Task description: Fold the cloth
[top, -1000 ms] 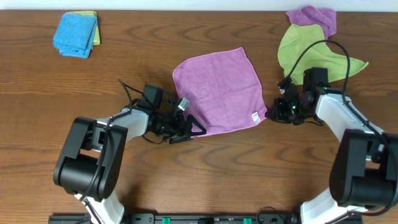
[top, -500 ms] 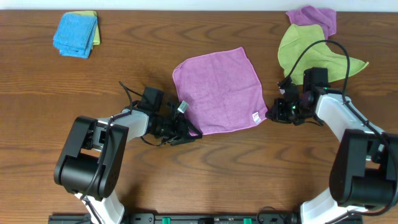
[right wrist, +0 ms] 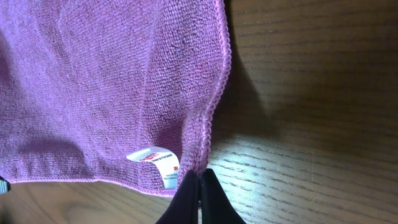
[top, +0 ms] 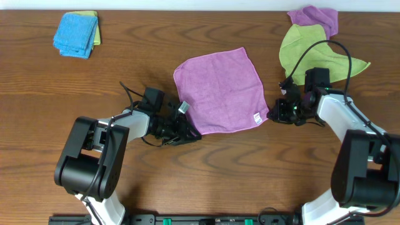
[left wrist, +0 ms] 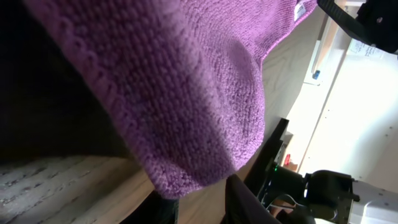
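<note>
While left hand [top: 192, 130] closes on cloth [top: 219, 87], right hand [top: 271, 115] pinches.

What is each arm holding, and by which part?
Only the right arm holds the cloth. The right gripper pinches the hem beside the white tag; the left gripper is closing on the other near corner.

The cloth [top: 219, 90] is plain lilac purple with a fine knitted texture and a stitched hem of the same colour; its tag [right wrist: 158, 160] is white with red print. The surface [top: 125, 69] is dark brown with a wood-grain pattern. Other items: a lime-green cloth [top: 306, 53], a second purple cloth [top: 315, 17], and a bright blue cloth [top: 76, 34] over a yellow-green cloth [top: 95, 28].
</note>
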Action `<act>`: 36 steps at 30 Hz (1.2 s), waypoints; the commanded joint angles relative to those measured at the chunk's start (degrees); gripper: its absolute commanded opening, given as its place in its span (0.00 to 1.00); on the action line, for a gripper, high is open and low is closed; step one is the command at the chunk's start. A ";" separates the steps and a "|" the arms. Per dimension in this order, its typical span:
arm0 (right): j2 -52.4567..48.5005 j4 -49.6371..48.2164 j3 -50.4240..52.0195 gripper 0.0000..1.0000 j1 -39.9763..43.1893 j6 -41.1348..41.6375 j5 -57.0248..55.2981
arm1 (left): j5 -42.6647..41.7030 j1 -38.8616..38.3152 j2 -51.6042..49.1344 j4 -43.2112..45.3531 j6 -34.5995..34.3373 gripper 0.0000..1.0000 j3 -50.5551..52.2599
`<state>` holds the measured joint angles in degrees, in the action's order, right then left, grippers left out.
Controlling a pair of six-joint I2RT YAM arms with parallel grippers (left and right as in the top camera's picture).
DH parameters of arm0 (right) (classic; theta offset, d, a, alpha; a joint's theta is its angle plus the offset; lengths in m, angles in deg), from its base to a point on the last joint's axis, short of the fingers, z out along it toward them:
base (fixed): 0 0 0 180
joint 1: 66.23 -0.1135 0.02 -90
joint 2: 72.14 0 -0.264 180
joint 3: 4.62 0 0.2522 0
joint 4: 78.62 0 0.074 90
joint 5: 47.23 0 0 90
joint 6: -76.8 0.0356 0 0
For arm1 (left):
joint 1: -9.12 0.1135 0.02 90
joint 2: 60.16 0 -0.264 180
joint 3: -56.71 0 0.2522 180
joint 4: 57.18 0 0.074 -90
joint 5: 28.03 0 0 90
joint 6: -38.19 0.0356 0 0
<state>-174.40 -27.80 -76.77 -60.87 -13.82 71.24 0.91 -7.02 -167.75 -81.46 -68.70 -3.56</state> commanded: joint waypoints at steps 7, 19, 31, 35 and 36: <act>1.22 0.31 -0.98 0.02 -0.52 -0.72 0.02 | 4.17 0.04 -0.94 -1.09 0.13 0.19 0.31; 1.22 0.68 -0.98 0.01 -0.52 -0.72 0.02 | 6.25 0.04 -0.94 -1.49 0.09 0.06 0.31; 1.22 1.44 -0.98 0.01 -0.55 -0.72 0.07 | 6.58 0.04 0.68 -1.49 -0.09 0.06 0.20; 1.90 2.36 -0.98 0.02 -0.59 -0.74 0.17 | 9.62 0.04 6.03 -1.57 -0.39 0.05 0.20; 2.51 2.49 -0.98 0.02 -0.59 -0.74 0.55 | 11.04 0.04 8.20 -1.68 -0.52 0.06 0.15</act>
<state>-174.33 -25.53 -76.77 -60.87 -13.84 71.26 8.69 -7.02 -165.04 -83.01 -68.76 -3.51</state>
